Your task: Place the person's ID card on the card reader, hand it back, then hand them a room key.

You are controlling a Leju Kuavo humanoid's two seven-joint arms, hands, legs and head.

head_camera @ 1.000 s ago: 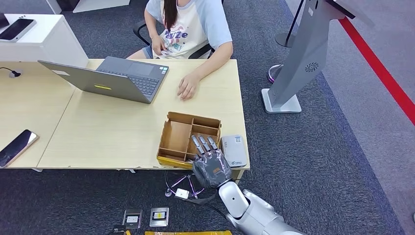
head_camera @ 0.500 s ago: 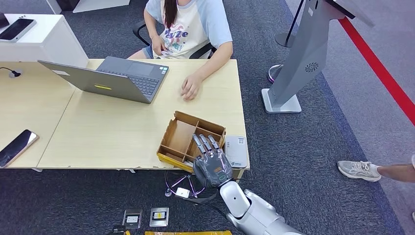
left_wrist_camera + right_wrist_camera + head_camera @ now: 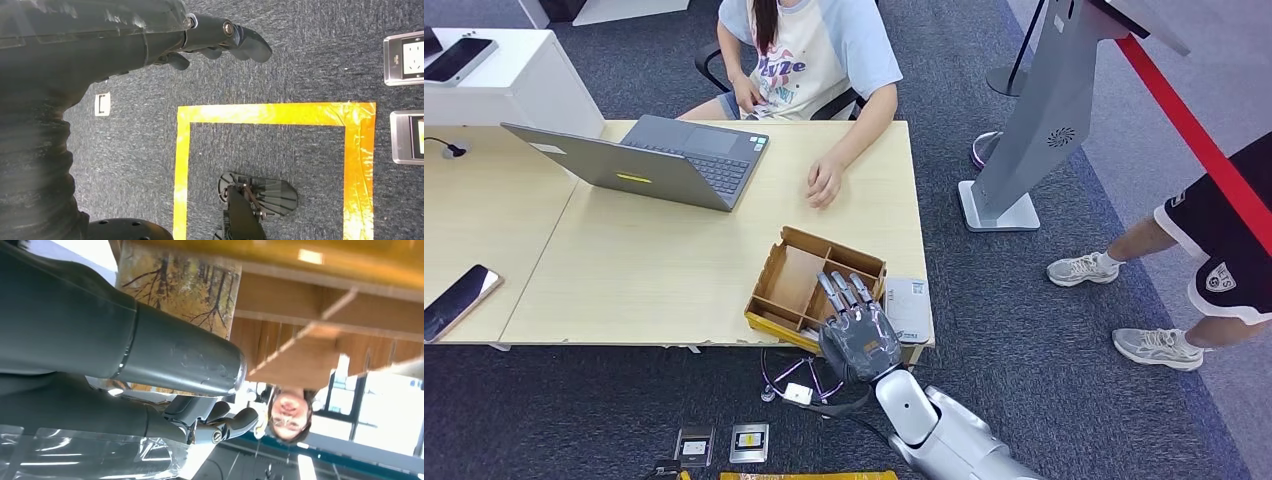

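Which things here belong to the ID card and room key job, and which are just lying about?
Job: right hand, divided cardboard box, card reader, seated person.

Lying about: laptop, phone, grey kiosk stand.

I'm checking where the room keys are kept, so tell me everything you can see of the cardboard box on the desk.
The box is an open-topped brown cardboard tray with low walls and thin dividers forming several compartments; a yellow strip runs along its near edge. It sits slightly rotated at the near right of the desk, beside a pale card reader. The right hand reaches over its near right part, fingers extended over the compartments there. The larger left compartment looks empty; I cannot tell what lies under the hand.
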